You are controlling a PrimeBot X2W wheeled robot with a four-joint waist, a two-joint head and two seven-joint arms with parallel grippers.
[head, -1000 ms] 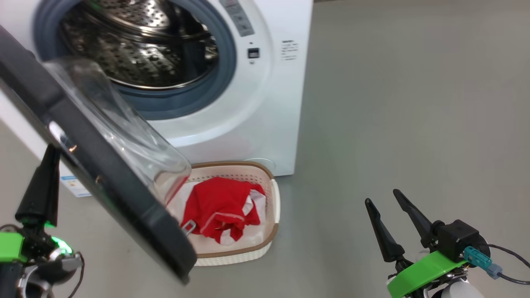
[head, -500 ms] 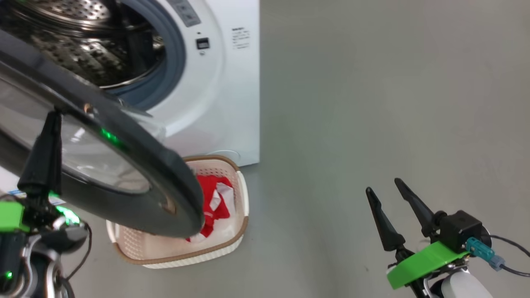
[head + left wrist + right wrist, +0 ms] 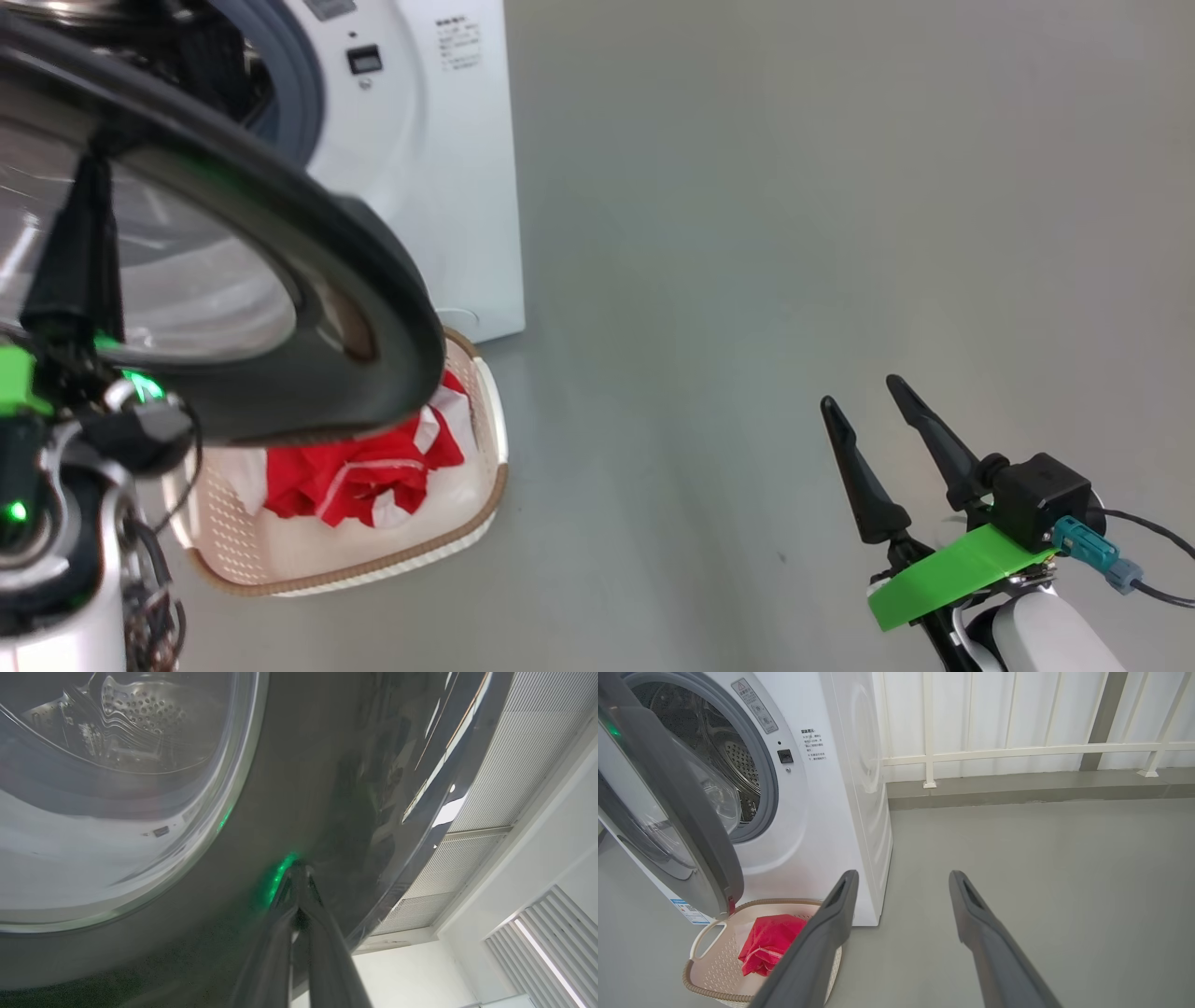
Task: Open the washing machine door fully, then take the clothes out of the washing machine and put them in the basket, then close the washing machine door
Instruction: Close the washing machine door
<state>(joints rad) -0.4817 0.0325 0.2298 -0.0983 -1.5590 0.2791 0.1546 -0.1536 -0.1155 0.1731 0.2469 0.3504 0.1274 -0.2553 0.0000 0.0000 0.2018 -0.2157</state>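
Note:
The washing machine (image 3: 439,187) stands at the upper left, its steel drum (image 3: 733,760) bare inside. The washing machine door (image 3: 280,252) hangs part open across the opening, black rim toward me. My left gripper (image 3: 89,177) is shut, and its tips (image 3: 299,870) touch the outer black rim of the door (image 3: 327,765) beside the glass window (image 3: 117,788). The red and white clothes (image 3: 355,467) lie in the basket (image 3: 493,439) on the floor under the door. My right gripper (image 3: 861,392) hovers open and empty over the floor at the lower right, far from the machine.
Grey floor stretches to the right of the machine. A white railing (image 3: 1017,751) on a low kerb runs behind it in the right wrist view. The basket (image 3: 696,989) with the clothes (image 3: 768,945) sits close against the machine's front, partly under the door (image 3: 668,788).
The head view has turned, sliding the machine and basket leftward. The door has swung in toward the opening, its outer face now toward me, my shut left gripper staying against it. The right gripper stays open.

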